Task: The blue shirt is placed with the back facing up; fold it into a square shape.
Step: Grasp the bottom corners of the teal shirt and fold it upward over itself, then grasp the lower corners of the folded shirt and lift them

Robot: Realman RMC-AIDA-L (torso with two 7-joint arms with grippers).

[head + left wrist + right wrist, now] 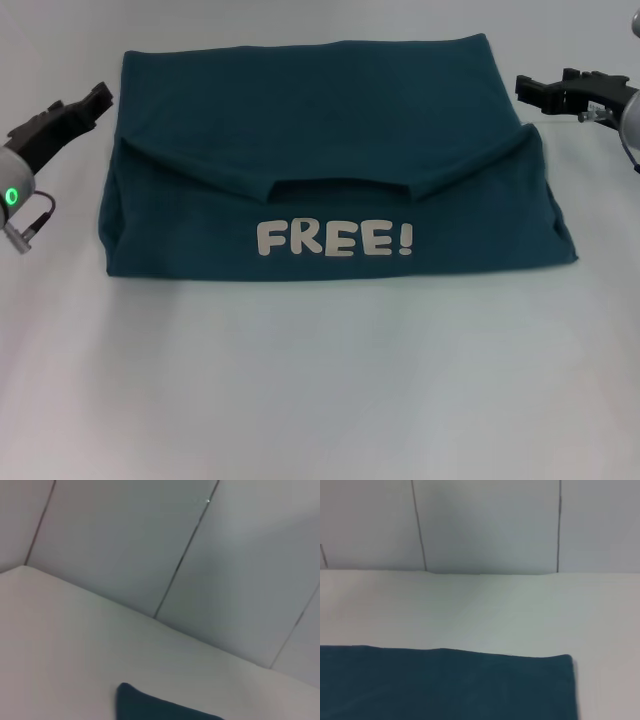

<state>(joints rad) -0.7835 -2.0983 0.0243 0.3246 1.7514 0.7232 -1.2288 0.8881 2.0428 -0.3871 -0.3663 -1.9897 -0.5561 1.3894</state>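
The white desk is carrying the blue shirt, which is lying folded into a broad block toward the far edge, roughly centred between the left and right edges. A flap with the neckline is lying folded over it, and the white "FREE!" lettering is facing up along the near side. The left gripper is hovering just beside the shirt's left edge, apart from the cloth; whether its jaws are apart I cannot tell. The right gripper is hanging just beside the shirt's far right corner, not touching it, its jaws standing apart.
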